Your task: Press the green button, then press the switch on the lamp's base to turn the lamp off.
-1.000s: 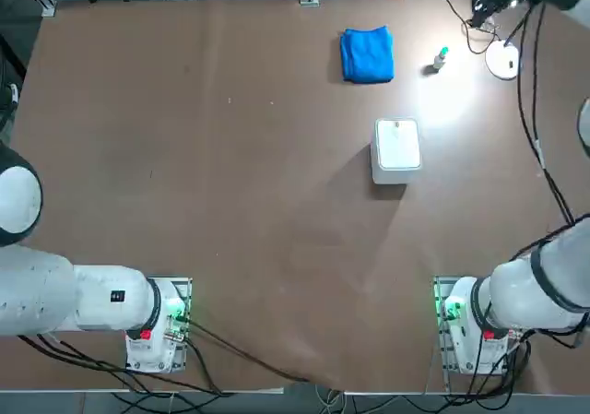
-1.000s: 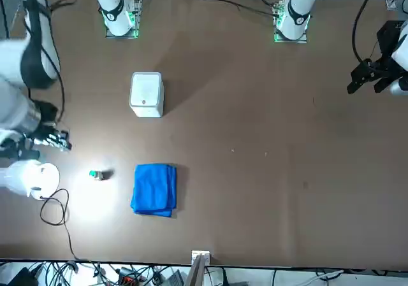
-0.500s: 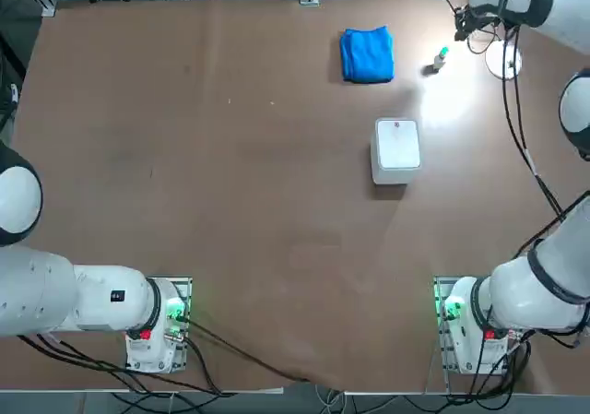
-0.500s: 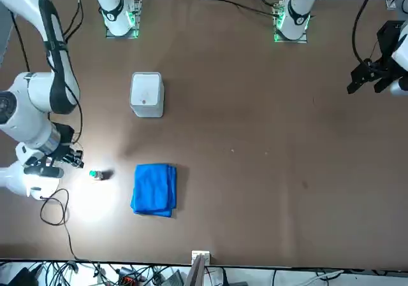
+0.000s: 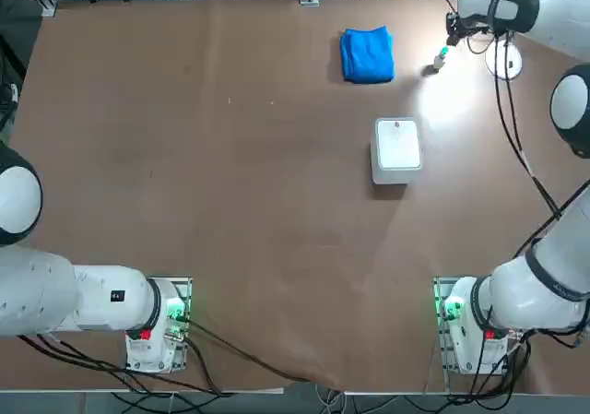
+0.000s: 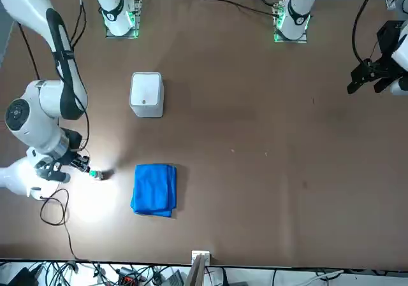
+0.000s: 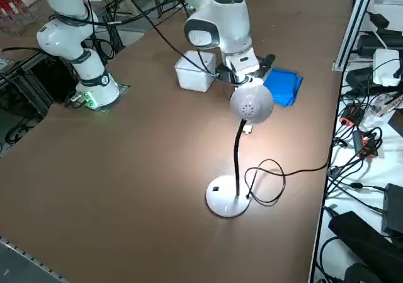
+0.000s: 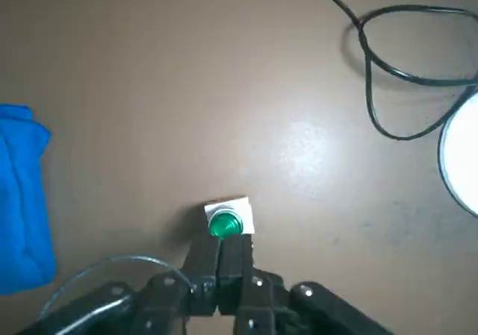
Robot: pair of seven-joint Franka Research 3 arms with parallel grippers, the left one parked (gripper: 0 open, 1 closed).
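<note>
On the brown tabletop (image 8: 149,74), the green button (image 8: 225,224) lies just beyond closed fingers (image 8: 245,254).

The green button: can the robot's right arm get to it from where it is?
Probably yes. The right gripper, fingers shut, looks right by the green button, and nothing seems to stand between them. The blue cloth lies off to one side.
</note>
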